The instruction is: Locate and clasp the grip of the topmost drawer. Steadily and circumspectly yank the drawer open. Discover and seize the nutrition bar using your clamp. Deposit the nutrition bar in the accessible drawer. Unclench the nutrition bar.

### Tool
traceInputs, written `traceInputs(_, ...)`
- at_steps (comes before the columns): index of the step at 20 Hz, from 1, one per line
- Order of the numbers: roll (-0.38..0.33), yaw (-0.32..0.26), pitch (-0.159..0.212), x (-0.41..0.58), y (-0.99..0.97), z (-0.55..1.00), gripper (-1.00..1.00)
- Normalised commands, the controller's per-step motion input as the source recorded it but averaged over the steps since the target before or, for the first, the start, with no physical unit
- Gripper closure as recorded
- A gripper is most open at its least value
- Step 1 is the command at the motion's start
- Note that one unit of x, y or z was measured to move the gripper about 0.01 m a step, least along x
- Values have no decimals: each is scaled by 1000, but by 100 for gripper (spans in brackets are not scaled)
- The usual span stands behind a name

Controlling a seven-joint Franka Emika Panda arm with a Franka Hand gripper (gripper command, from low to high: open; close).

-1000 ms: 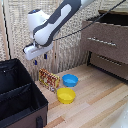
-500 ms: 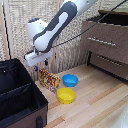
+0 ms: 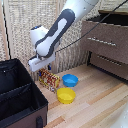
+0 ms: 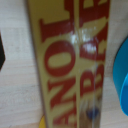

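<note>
Packet identified as the nutrition bar: it is seen on the light wooden floor, close to the pale wall panelling, standing or leaning rather than lying flat, though the exact tilt cannot be told. In the wrist view the nutrition bar fills most of the frame, yellow with large red letters, blurred.

The hand is positioned directly above the packet, its white body angled and its dark fingers pointed down at the packet's upper edge. The fingers are spread, not closed on the packet; contact is not resolved. The white arm is seen descending from the upper right of the exterior view.

A blue bowl lies just beside the packet, and a yellow bowl near it. A black bin stands at the exterior view's left. The dark-brown dresser stands well apart; the topmost drawer is pulled out.
</note>
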Motion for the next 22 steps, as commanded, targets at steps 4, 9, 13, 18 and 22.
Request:
traceInputs(4, 30, 21, 98, -6, -181, -324, 100)
traceInputs(9, 0, 0, -1, -16, -14, 0, 100)
traceInputs(13, 0, -2, 29, 0, 16, -4, 100)
traceInputs(18, 0, -4, 7, 0, 3, 0, 100)
traceInputs(22, 13, -59, 42, 44, 0, 229, 100)
